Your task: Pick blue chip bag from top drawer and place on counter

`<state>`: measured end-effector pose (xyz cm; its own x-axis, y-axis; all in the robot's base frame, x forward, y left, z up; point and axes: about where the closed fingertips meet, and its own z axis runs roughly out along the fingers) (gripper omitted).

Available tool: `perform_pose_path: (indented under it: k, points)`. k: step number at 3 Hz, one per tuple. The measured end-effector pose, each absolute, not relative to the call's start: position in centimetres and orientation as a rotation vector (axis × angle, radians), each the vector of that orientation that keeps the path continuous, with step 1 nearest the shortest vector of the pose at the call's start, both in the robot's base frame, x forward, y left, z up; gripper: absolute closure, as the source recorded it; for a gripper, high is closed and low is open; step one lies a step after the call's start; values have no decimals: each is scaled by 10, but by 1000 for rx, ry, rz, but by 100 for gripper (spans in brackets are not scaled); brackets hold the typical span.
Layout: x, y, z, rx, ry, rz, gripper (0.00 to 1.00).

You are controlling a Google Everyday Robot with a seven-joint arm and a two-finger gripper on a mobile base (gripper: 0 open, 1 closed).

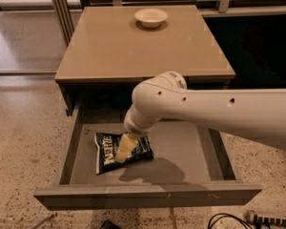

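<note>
The blue chip bag [109,152] lies flat on the bottom of the open top drawer [186,149], left of its middle, white lettering up. My gripper [125,148] hangs from the white arm straight over the bag, its cream fingers still above the bag's middle. The arm reaches in from the right and hides the drawer's back middle. The tan counter [109,46] lies above the drawer, with no bag on it.
A small cream bowl [151,16] stands at the counter's far edge. The drawer's front panel [148,194] is pulled out toward me. Speckled floor lies on both sides; cables [238,219] lie at the lower right.
</note>
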<state>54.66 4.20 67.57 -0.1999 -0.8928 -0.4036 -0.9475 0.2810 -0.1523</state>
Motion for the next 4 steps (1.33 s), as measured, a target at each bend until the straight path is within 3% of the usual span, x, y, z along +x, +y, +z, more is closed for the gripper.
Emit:
perform_pose_path:
  k: [2, 3, 4]
  points:
    - [537, 66, 618, -1314, 2042, 721, 0]
    - [532, 42, 608, -1257, 2037, 748, 0]
    - [532, 41, 609, -1258, 2036, 745, 19]
